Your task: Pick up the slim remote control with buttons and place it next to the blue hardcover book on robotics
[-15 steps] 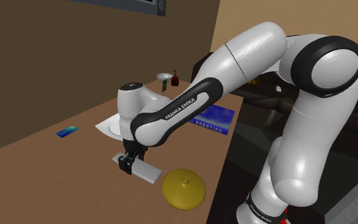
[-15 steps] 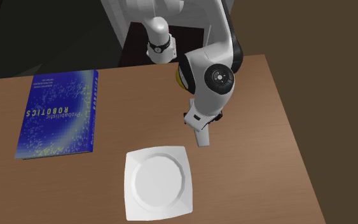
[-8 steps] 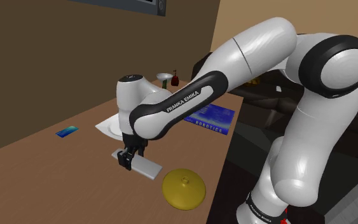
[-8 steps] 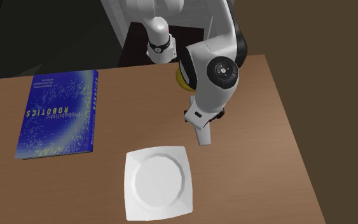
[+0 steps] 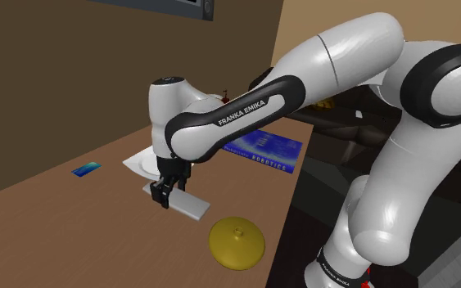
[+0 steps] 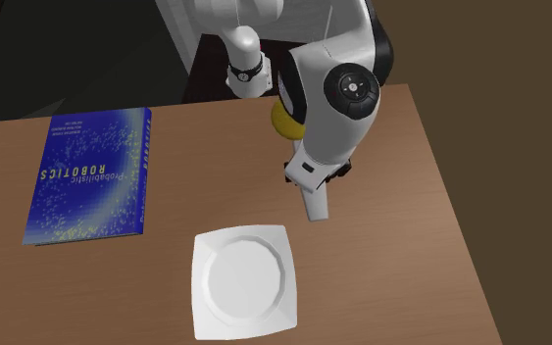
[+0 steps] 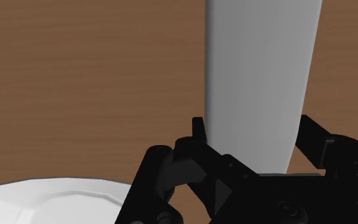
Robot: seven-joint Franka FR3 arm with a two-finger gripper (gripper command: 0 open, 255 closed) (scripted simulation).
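Our claw (image 5: pixel 164 196) is clamped on one end of the grey remote (image 5: pixel 189 206), which has just risen off the bench (image 5: pixel 56 229) and hangs well apart from the blue book (image 6: pixel 92 176). We judge the pickup done; carrying it beside the book comes next.

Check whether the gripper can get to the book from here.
Probably yes. The gripper, shut on the grey remote, has bare table between it and the book in the second exterior view; the white plate lies off to one side of that line.
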